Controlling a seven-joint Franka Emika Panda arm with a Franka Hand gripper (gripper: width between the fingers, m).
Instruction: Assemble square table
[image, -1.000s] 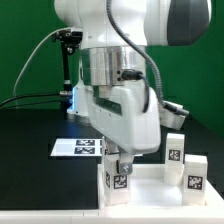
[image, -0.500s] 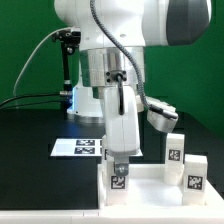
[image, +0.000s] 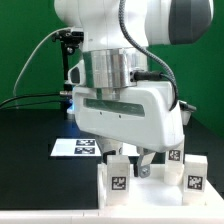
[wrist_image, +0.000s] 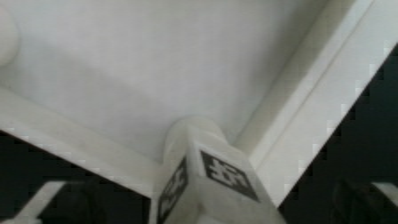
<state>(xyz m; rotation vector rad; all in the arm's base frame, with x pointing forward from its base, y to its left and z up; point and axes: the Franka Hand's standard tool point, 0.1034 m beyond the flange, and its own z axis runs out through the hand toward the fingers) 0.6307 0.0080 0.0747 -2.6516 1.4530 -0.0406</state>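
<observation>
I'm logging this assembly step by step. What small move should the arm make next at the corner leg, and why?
Probably keep turning the open gripper around the corner leg, to grip it again. It stands upright at the tabletop corner, and in the wrist view the gripper fingers look to sit either side of it with dark gaps between, so no grip is evident.

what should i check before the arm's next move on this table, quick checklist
1. Leg upright at the tabletop corner: ok, tag faces the exterior view.
2. Leg seated fully in its corner: cannot tell; the wrist view doesn't show how deep it sits.
3. Gripper clear of that leg: ok; the fingers are open on either side of it.
4. Other legs standing at the exterior view's right: ok.
5. Marker board unobstructed: not ok, the arm partly covers it.
</observation>
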